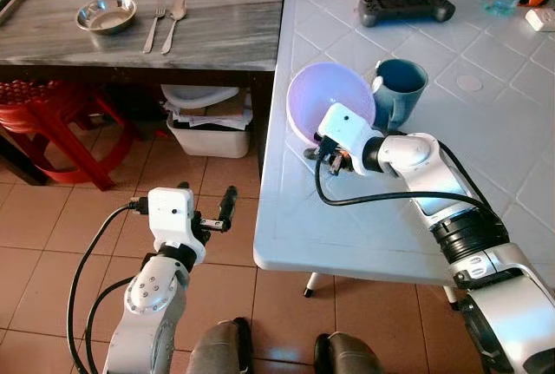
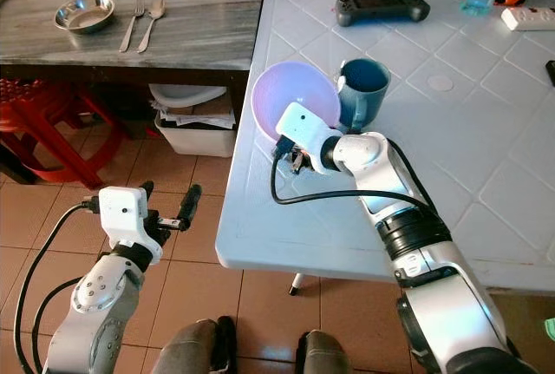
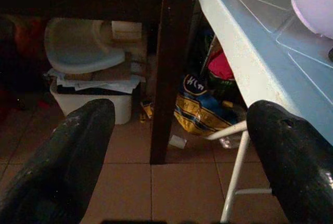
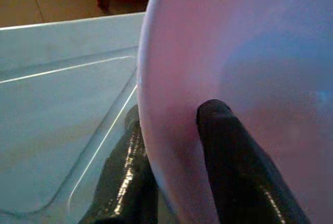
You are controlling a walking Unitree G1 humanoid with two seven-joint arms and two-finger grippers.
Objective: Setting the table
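Right gripper [image 4: 177, 182] pinching bowl [image 1: 329, 105] rim on white table [image 1: 486, 131].
Bowl tilted up on edge at table's 9 o'clock side, mug [image 1: 399, 88] touching or just beside it at 3 o'clock; hard to say which. One finger [image 4: 234, 167] inside the bowl, other outside, jaws narrow on the wall. Left gripper [image 1: 208, 205] high over floor tiles, jaws wide, nothing between them. Metal bowl [image 1: 106, 14], fork [image 1: 154, 29], spoon [image 1: 173, 20] on grey counter [image 1: 217, 36] at 10 o'clock. Controller [image 1: 406, 8] at table's 12 o'clock.
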